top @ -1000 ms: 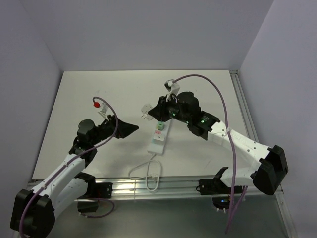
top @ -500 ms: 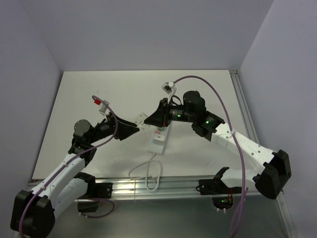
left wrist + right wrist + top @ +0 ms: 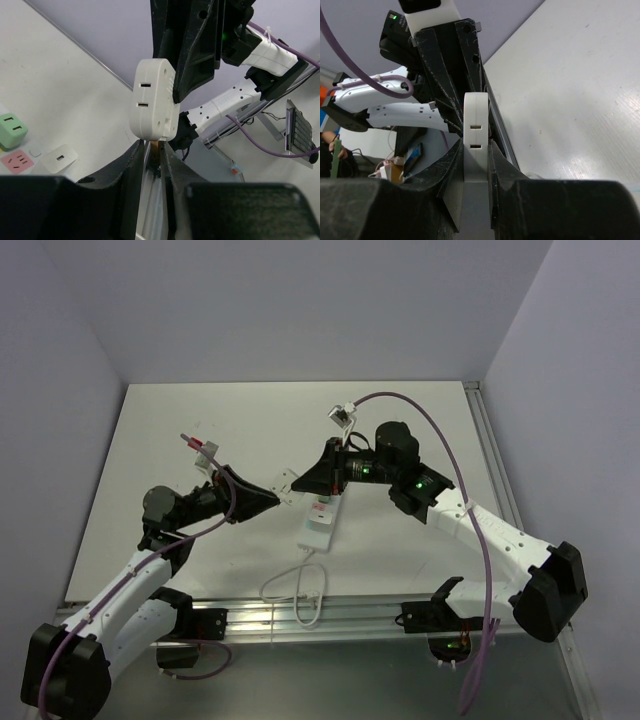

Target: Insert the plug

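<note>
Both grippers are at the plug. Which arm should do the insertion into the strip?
Right, probably. The right gripper clamps the white plug by its body, above the power strip; the left gripper is at the prong end, which must be free.

My left arm stretches forward and to the right, and my right arm folds at the elbow and leans left, so the two meet tip to tip. The right tool is clamped flat on the plug. The left tool has its jaws drawn narrow, reaching to the plug's prong end from the left.
</note>
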### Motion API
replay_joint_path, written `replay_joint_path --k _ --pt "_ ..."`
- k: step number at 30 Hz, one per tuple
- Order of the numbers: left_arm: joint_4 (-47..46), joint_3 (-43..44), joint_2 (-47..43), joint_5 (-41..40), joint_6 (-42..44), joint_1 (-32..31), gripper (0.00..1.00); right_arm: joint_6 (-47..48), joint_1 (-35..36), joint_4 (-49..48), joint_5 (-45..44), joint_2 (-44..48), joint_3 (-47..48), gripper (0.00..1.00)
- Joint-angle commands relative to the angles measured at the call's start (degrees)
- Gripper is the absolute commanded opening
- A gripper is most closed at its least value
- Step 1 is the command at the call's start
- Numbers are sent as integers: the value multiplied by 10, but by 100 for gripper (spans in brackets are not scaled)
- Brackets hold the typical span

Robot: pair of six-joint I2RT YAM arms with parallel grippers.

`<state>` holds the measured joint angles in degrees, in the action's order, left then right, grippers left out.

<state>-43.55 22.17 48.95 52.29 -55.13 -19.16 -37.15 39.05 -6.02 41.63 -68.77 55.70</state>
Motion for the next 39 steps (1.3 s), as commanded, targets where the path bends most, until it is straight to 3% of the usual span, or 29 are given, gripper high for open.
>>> replay_joint_path --k 1,8,9,10,13,18,24,30,37,39 --pt "-47 -2 -8 13 -6 3 25 -27 -7 -61 40 0 -9 0" --pt "-27 1 -14 7 0 3 37 -6 -12 -33 20 -3 0 0" --pt "-11 1 -15 4 6 3 42 4 -12 -4 11 -2 9 0" --pt "7 2 -17 -4 14 3 60 13 -13 6 2 -2 13 0" --pt "70 7 -27 -42 42 5 76 21 -31 23 -8 0 13 0" --pt "82 -4 -46 -68 42 29 80 57 -65 78 -95 21 17 0" --pt "205 33 -13 -126 114 39 78 118 -69 187 -267 24 56 0" --pt "289 67 12 -214 173 4 77 77 -75 193 -415 40 39 0" --pt "310 118 107 -297 171 -6 77 64 -71 336 -553 -109 174 0" --pt "309 139 148 -312 160 -6 76 56 -42 352 -638 -143 193 0"
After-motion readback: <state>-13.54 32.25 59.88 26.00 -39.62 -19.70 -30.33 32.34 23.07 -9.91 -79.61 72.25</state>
